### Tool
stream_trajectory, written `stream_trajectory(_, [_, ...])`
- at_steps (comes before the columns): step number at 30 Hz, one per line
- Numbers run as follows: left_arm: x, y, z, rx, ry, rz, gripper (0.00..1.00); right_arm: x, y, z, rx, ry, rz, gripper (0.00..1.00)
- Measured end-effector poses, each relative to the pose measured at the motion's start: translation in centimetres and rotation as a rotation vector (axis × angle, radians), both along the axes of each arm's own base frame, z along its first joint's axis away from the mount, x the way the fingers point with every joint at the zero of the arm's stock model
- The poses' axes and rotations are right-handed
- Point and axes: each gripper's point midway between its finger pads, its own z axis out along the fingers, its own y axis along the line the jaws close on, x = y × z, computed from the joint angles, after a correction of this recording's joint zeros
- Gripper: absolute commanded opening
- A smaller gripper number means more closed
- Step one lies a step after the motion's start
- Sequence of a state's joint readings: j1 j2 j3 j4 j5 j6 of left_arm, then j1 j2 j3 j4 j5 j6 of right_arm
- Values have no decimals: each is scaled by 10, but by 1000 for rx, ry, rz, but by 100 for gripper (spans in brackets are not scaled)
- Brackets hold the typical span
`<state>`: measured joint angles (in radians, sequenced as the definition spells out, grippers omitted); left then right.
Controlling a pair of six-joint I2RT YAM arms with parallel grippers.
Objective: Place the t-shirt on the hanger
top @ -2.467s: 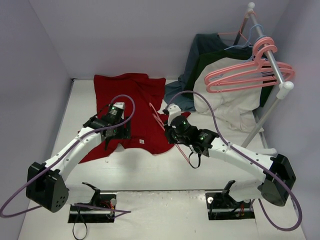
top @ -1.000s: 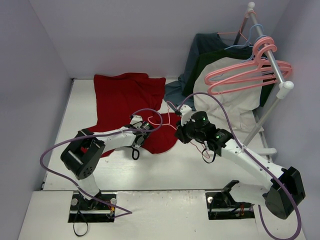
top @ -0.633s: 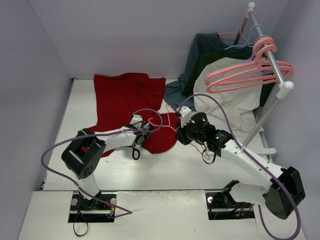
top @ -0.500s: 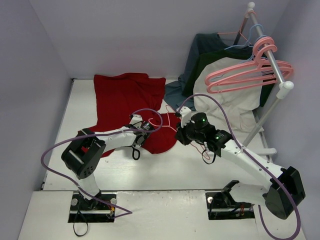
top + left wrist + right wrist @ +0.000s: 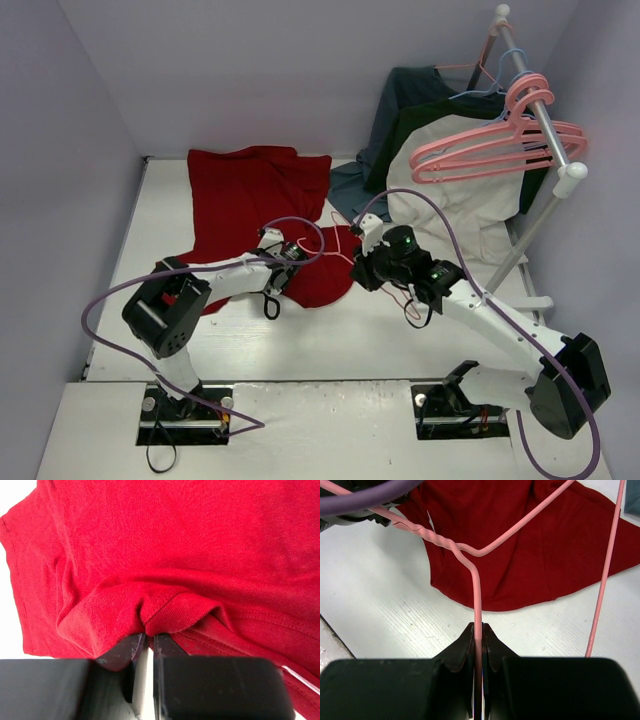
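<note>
The deep-red t-shirt (image 5: 245,195) lies spread on the white table, its near hem bunched toward the middle. My left gripper (image 5: 293,262) is at that bunched edge. In the left wrist view its jaws (image 5: 148,635) are shut on a pinched fold of the t-shirt (image 5: 175,555). My right gripper (image 5: 366,262) hovers just right of the cloth, shut on the thin salmon-pink wire of the hanger (image 5: 478,600). The hanger's twisted neck (image 5: 435,536) and one arm reach out over the red cloth (image 5: 530,565). In the top view the hanger (image 5: 340,257) shows only as a faint pink line.
A clothes rack (image 5: 548,125) stands at the back right with several pink hangers (image 5: 500,152) and a thin blue hanger (image 5: 490,88). A dark blue-grey garment (image 5: 405,100) and a cream-and-dark-green garment (image 5: 455,205) hang from it down to the table. Purple cables loop over both arms.
The left jaws have closed onto a fold of the t-shirt's edge. Both arms have stayed nearly still over the last second, after the left swung toward the middle and the right moved a little to the right earlier.
</note>
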<state>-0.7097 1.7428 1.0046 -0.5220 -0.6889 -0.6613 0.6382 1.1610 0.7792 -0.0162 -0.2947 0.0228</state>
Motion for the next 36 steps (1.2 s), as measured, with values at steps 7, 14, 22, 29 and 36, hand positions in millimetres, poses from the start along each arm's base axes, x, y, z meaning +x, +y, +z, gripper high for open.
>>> stream_trajectory(7, [5, 4, 39, -137, -61, -5, 0, 8, -6, 9, 48, 14, -1, 0])
stream_trajectory(14, [7, 4, 65, -251, -80, -53, 0, 21, 10, 45, 133, -14, 59, 0])
stream_trajectory(22, [4, 18, 74, -393, 46, -139, 0, 4, 38, 66, 225, 23, 258, 0])
stream_trajectory(29, [9, 20, 114, -488, 63, -230, 0, -26, 52, 87, 326, 62, 447, 0])
stream_trajectory(36, [0, 6, 119, -549, 186, -265, 0, -51, 65, 97, 377, 103, 575, 0])
